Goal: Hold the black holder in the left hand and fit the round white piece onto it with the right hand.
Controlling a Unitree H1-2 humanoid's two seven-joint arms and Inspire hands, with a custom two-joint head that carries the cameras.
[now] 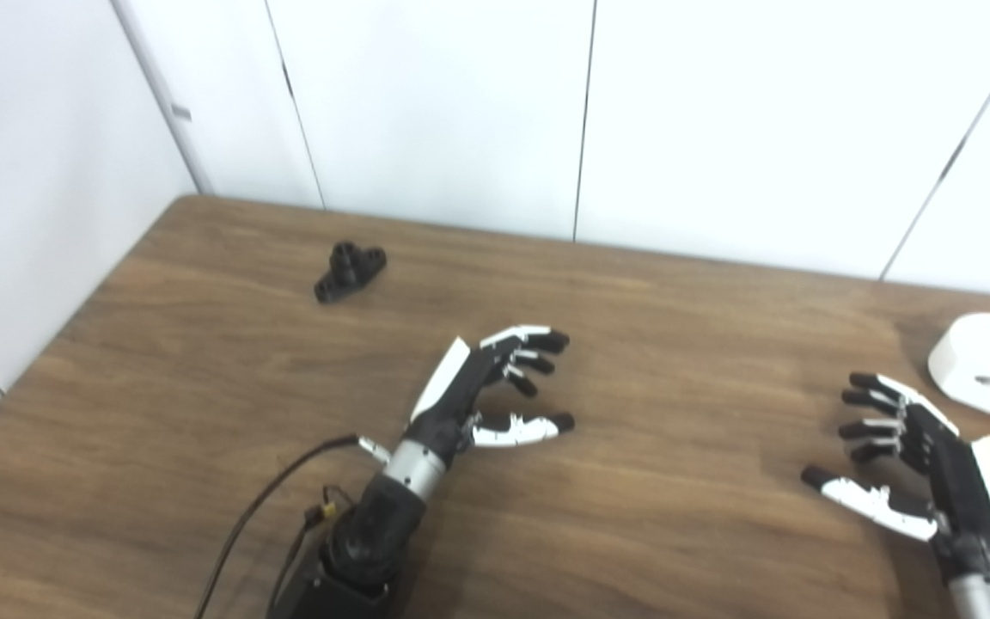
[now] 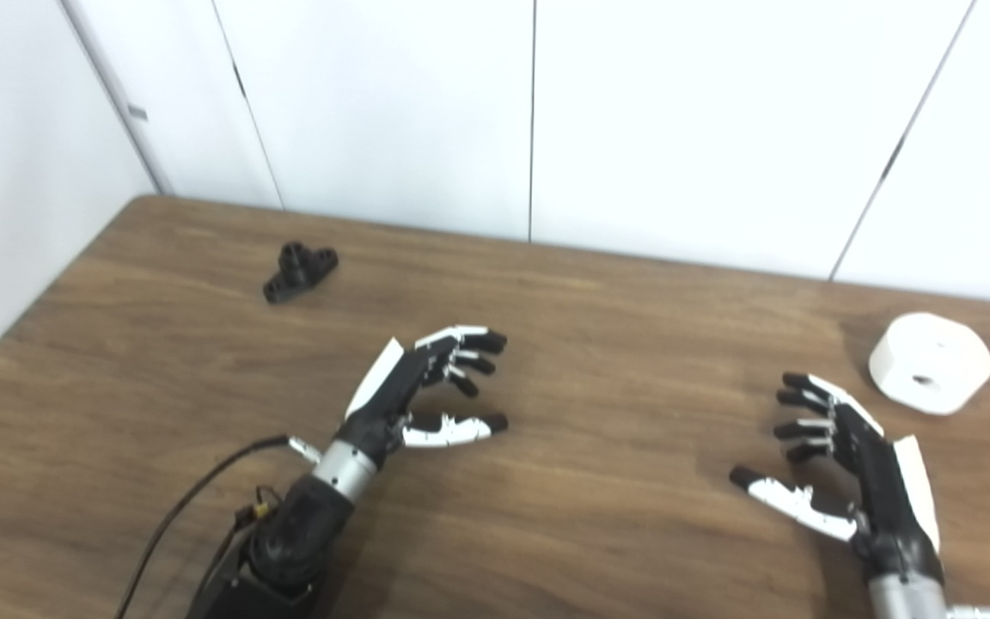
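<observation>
The black holder (image 1: 350,271) lies on the wooden table (image 1: 650,309) at the far left, also in the right eye view (image 2: 300,271). The round white piece (image 1: 986,362) with a small centre hole lies at the far right, also in the right eye view (image 2: 930,362). My left hand (image 1: 495,387) is open and empty over the table's middle, well to the right of and nearer than the holder. My right hand (image 1: 912,460) is open and empty at the lower right, a little nearer than and to the left of the white piece, not touching it.
White wall panels (image 1: 461,103) stand right behind the table's far edge and along its left side. A black cable (image 1: 263,507) runs along my left forearm.
</observation>
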